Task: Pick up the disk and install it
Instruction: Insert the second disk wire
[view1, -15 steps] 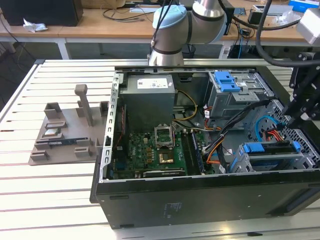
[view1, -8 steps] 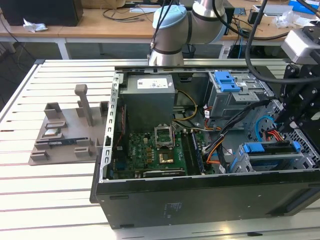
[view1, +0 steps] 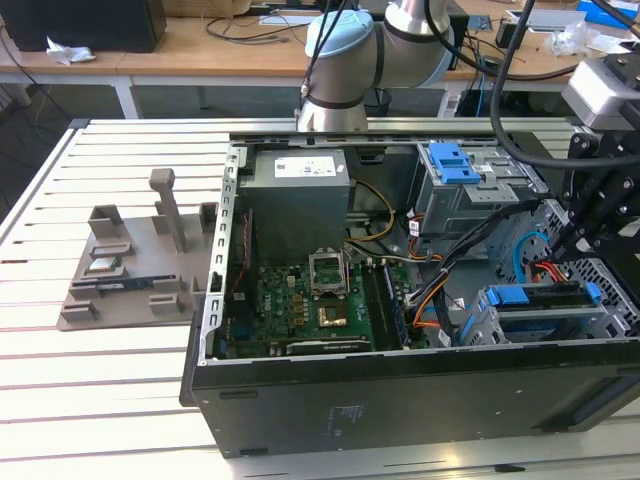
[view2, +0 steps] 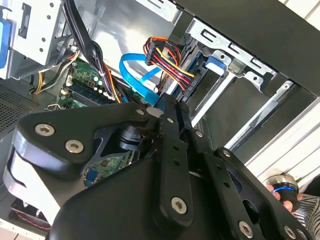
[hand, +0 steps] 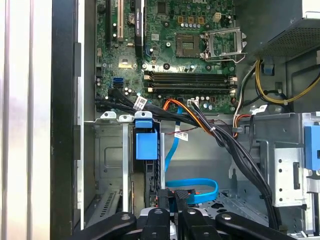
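The disk sits edge-on in the lower drive cage at the exterior view's right, showing as a blue strip with a dark body under it. In the first wrist view its blue rail end and dark edge stand in the cage slot. In the second wrist view the disk's blue rail lies just past the fingertips. My gripper hangs right above the disk's cable end. Its fingers are nearly shut, with something thin held between them.
Black, orange and blue cables run across the case by the cage. A blue cable loops under the gripper. The upper cage carries a blue latch. The motherboard fills the case middle. A grey fixture stands on the table at the left.
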